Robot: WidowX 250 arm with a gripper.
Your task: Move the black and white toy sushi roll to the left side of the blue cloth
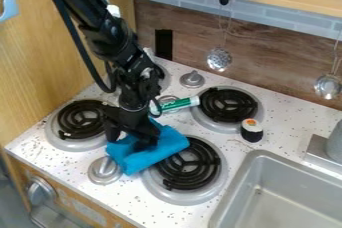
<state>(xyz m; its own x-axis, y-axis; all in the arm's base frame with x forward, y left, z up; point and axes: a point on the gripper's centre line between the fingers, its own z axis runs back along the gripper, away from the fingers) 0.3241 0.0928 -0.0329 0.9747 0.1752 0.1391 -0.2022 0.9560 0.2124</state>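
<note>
On the stovetop (130, 199), gripper (128, 141) touching blue cloth (170, 144), 1 green-and-white marker (179, 104) nearby

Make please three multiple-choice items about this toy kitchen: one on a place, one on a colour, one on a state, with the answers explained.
1. Where is the toy sushi piece?
A. On a shelf
B. Between a burner and the sink
C. On a wall hook

2. What colour is the cloth at the gripper?
A. Red
B. Yellow
C. Blue

3. How is the perforated ladle?
A. Hanging
B. Lying flat on the counter
C. Standing in a cup

1: B, it sits on the speckled counter, with the coils on one side and the basin on the other.
2: C, the crumpled fabric is bright blue.
3: A, its handle points up and its bowl hangs before the wooden wall.
</note>
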